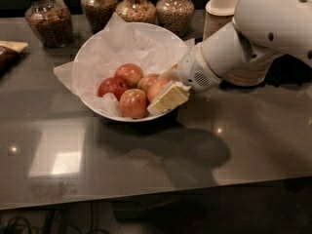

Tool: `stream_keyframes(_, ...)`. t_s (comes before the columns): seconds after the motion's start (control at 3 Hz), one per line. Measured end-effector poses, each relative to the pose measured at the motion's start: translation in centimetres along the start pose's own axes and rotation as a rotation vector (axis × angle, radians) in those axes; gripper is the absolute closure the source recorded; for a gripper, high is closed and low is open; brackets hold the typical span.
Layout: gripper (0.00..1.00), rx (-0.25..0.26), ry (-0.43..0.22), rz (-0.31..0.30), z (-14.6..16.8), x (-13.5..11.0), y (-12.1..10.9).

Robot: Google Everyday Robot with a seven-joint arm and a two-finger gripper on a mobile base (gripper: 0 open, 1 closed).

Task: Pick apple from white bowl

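Observation:
The white bowl, lined with crumpled white paper, stands on the dark table and holds several apples. My gripper reaches into the bowl's right side from the right. Its fingers sit on either side of the pinkish-red apple but do not press against it yet. That apple still rests in the bowl among the others. A smaller dark-red apple lies to the left, a yellow-patched one at the front, and another behind. My white arm covers the bowl's right rim.
Glass jars of grains stand in a row behind the bowl. Stacked tan paper bowls with a lid stand behind my arm at the right. A dark packet lies at the left edge.

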State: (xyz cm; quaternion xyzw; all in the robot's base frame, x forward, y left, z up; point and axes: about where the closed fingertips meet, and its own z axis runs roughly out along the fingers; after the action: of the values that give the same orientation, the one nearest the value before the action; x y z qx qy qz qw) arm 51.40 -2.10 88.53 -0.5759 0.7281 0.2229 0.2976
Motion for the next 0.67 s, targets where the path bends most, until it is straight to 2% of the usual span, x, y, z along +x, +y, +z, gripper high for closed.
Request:
stream_keyframes(0.33,0.57,-0.004,-0.001,0.003,-0.04,-0.05,-0.05)
stream_keyframes(0.67,0.80,-0.004,-0.001,0.003,-0.04,-0.06,-0.05)
